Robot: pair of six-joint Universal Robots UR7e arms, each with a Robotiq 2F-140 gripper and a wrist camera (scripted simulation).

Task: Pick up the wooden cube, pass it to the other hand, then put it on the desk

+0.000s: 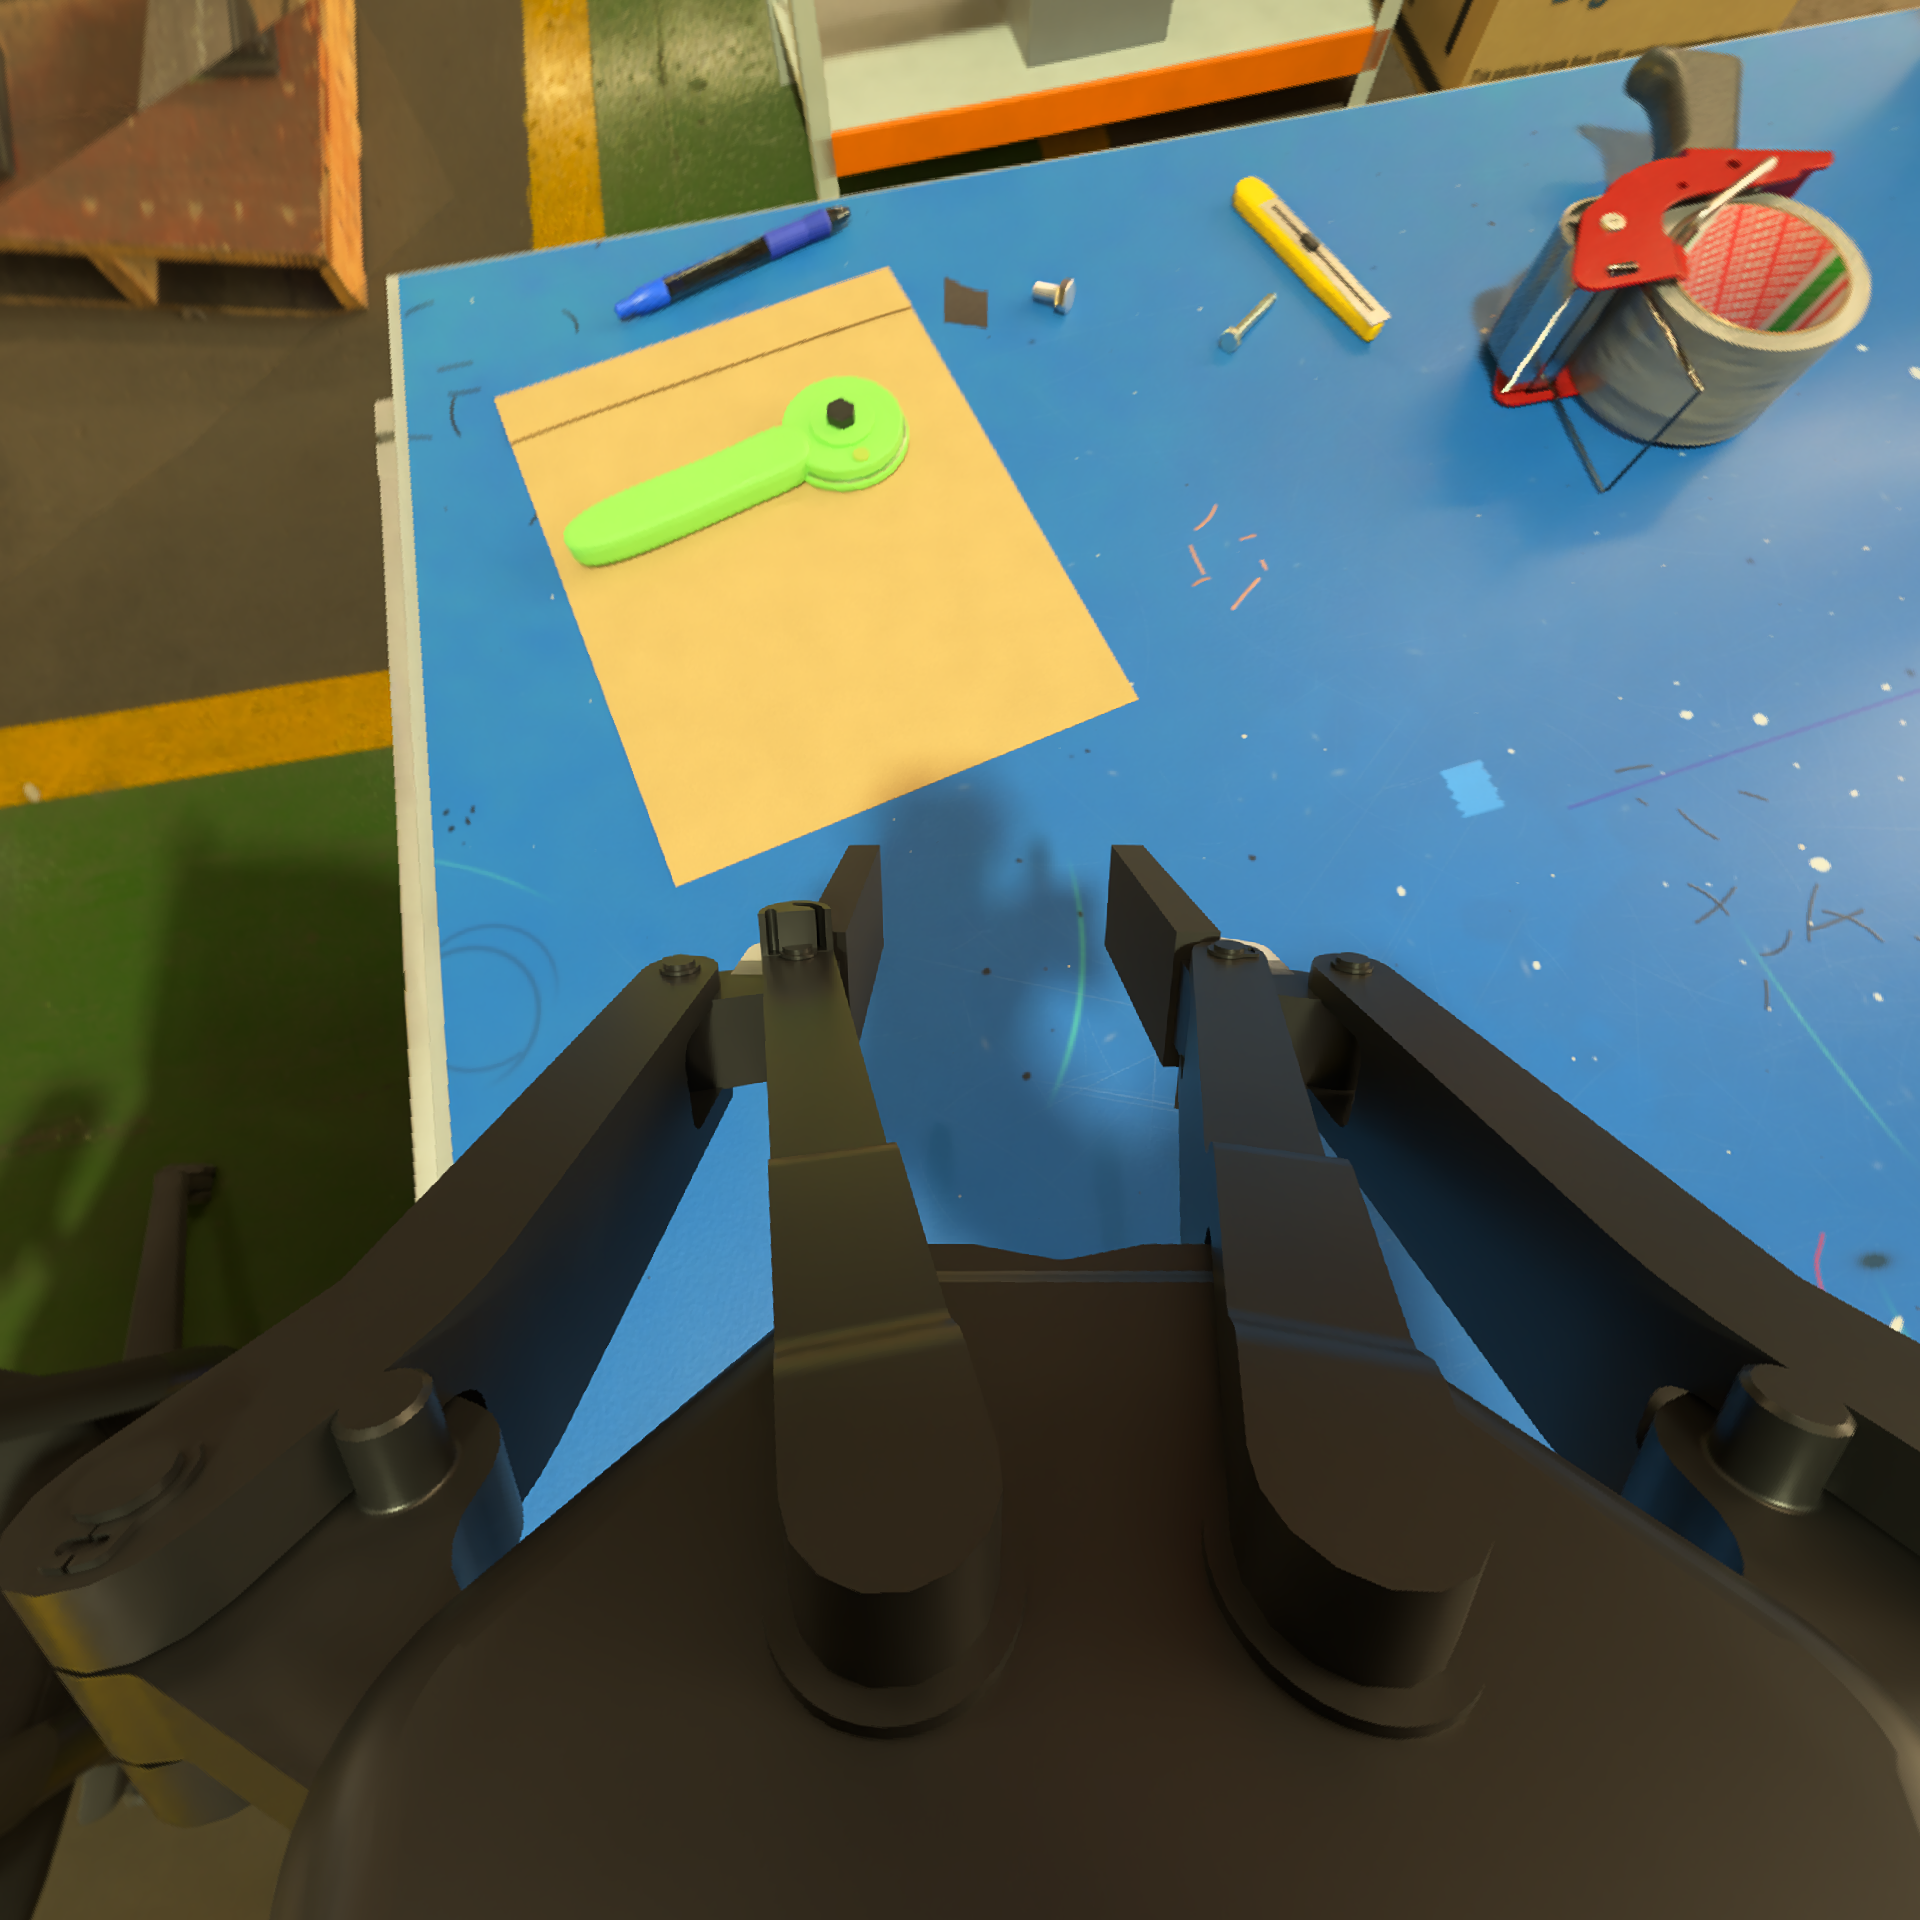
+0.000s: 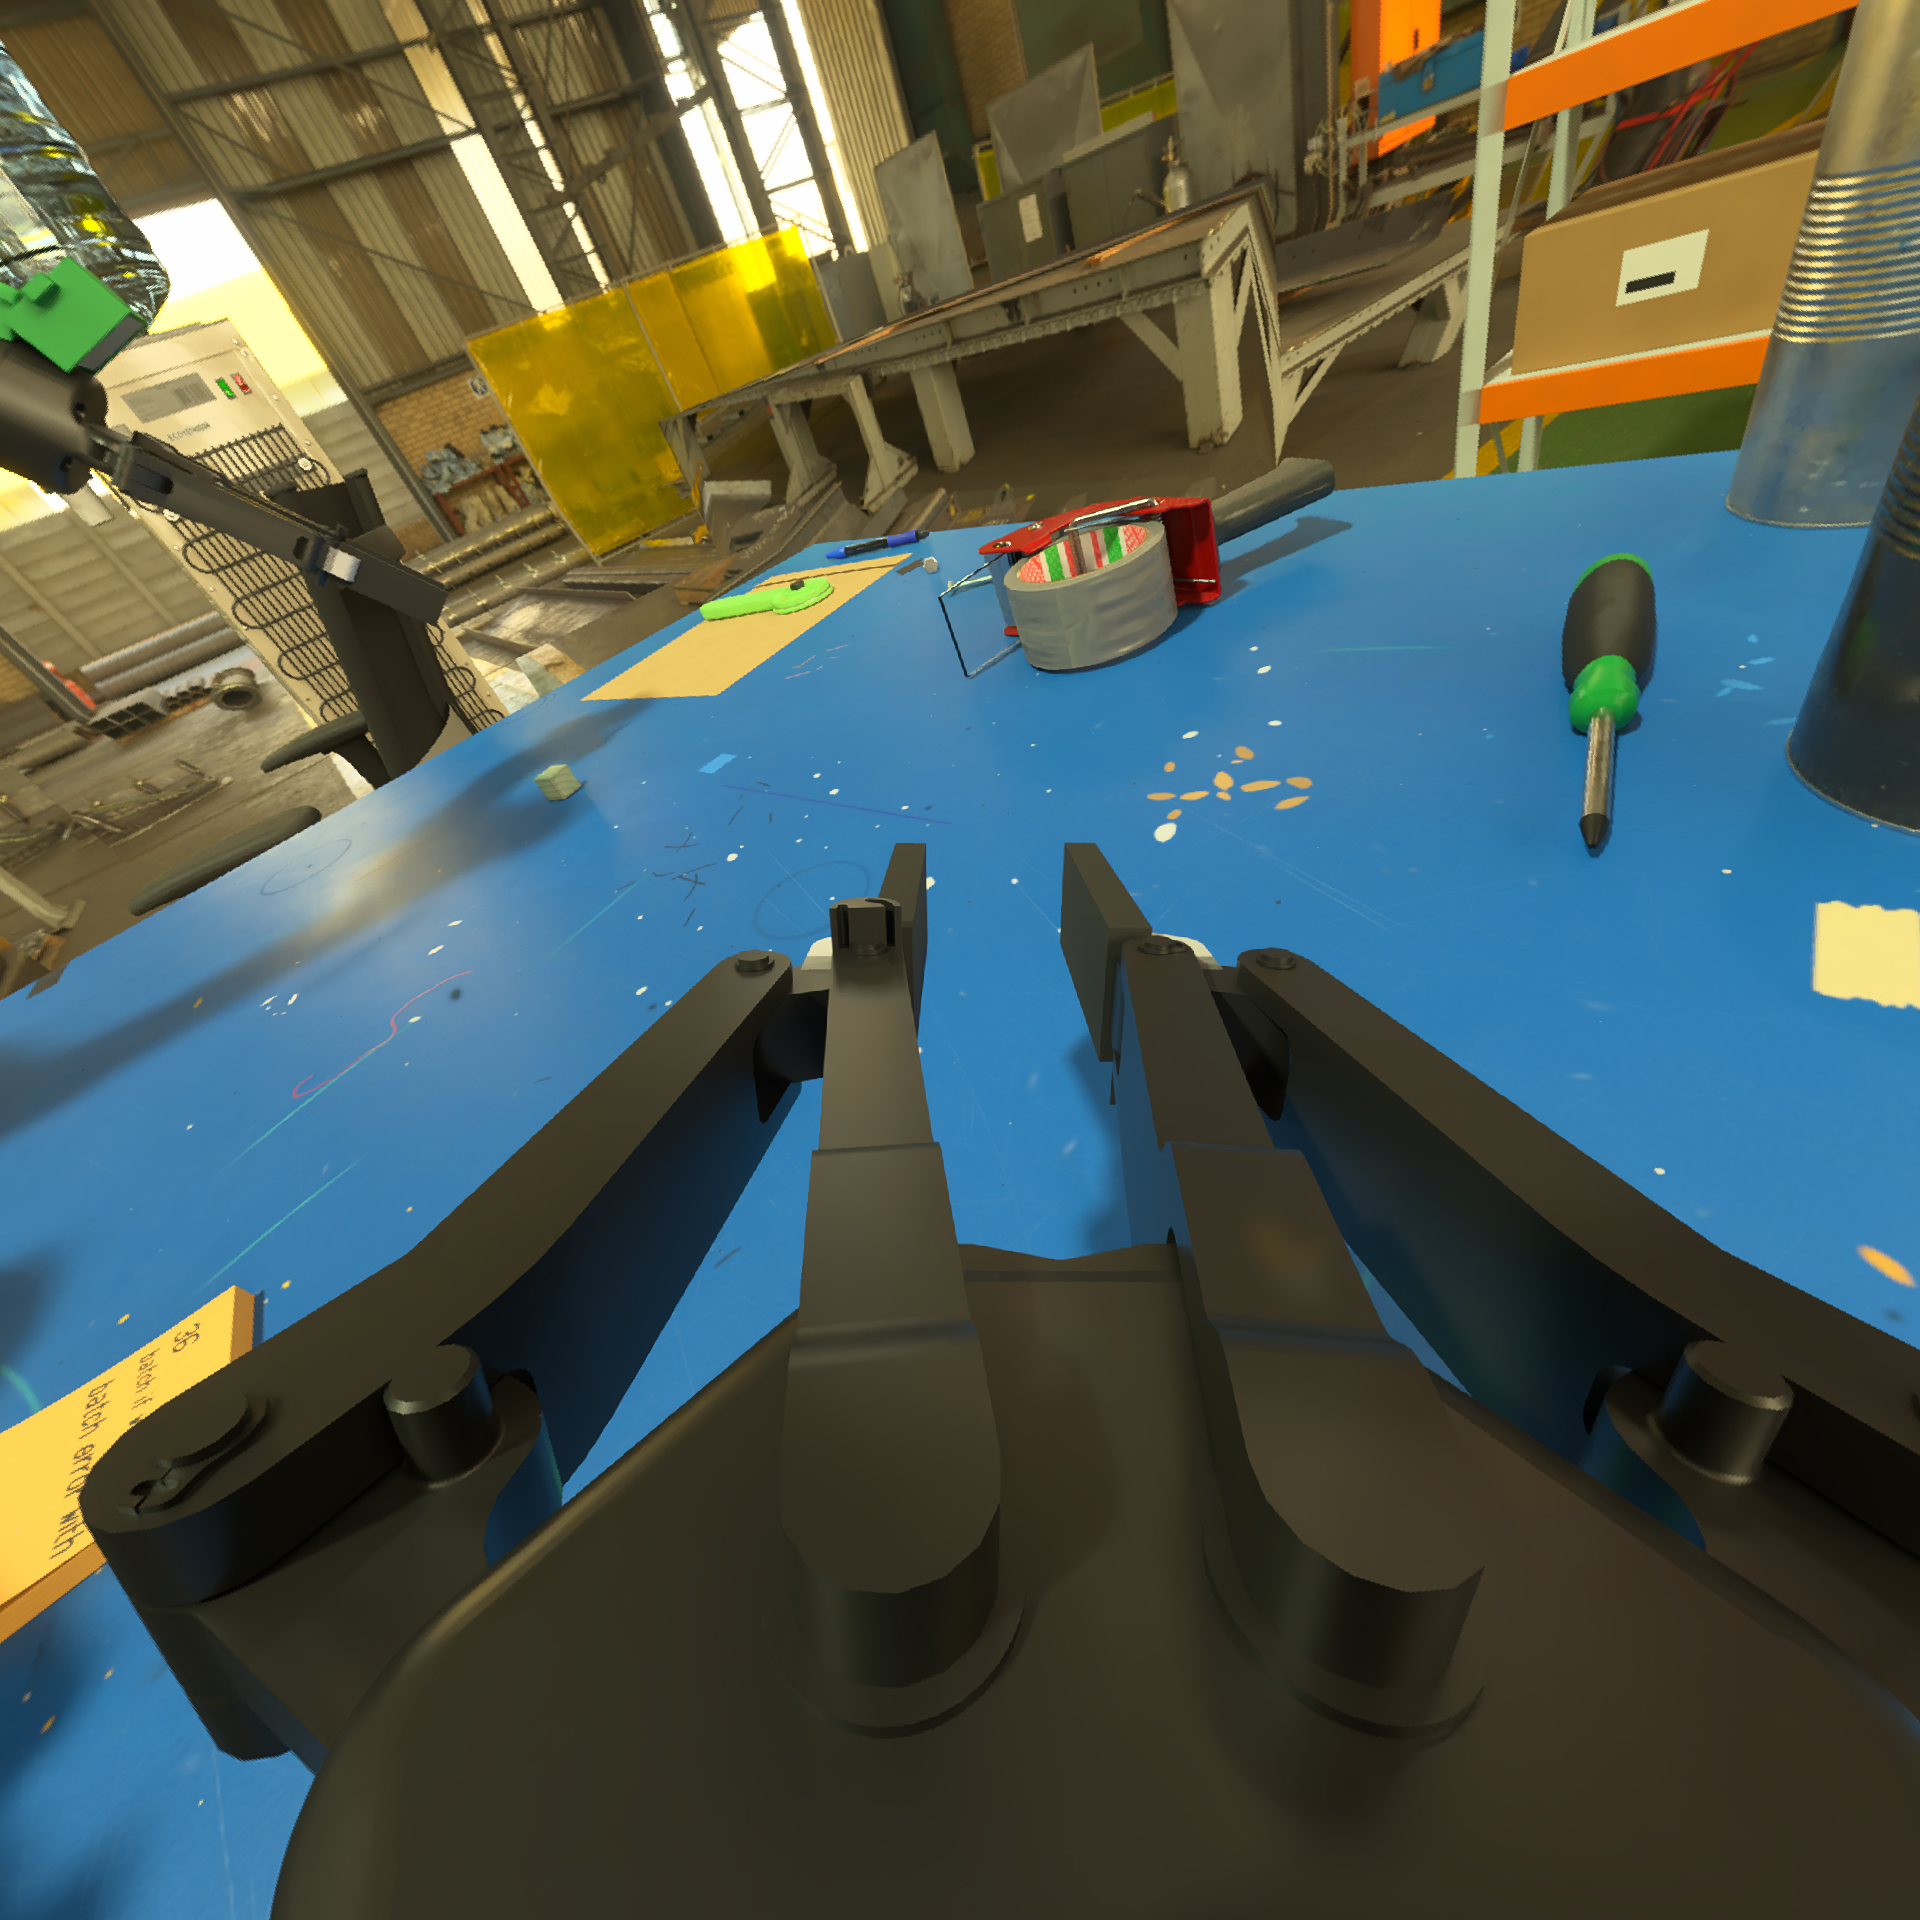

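Observation:
The wooden cube [image 2: 558, 781] is small and pale. It sits on the blue desk [image 2: 1039, 727] near the desk's left edge, far ahead and to the left of my right gripper [image 2: 992, 868]. The right gripper is open and empty, low over the desk. My left gripper [image 1: 992, 873] is open and empty above the blue desk [image 1: 1351, 623], just short of a tan paper sheet [image 1: 810, 582]. The cube does not show in the left wrist view. The left arm [image 2: 208, 499] shows at the upper left of the right wrist view, above and left of the cube.
A green tool [image 1: 727, 478] lies on the tan sheet. A blue pen [image 1: 727, 260], a yellow knife [image 1: 1309, 255], a bolt [image 1: 1245, 324] and a tape dispenser [image 1: 1683, 301] lie beyond. A green screwdriver [image 2: 1605, 686], metal cylinders [image 2: 1860, 312] and an orange note [image 2: 62, 1455] show in the right wrist view.

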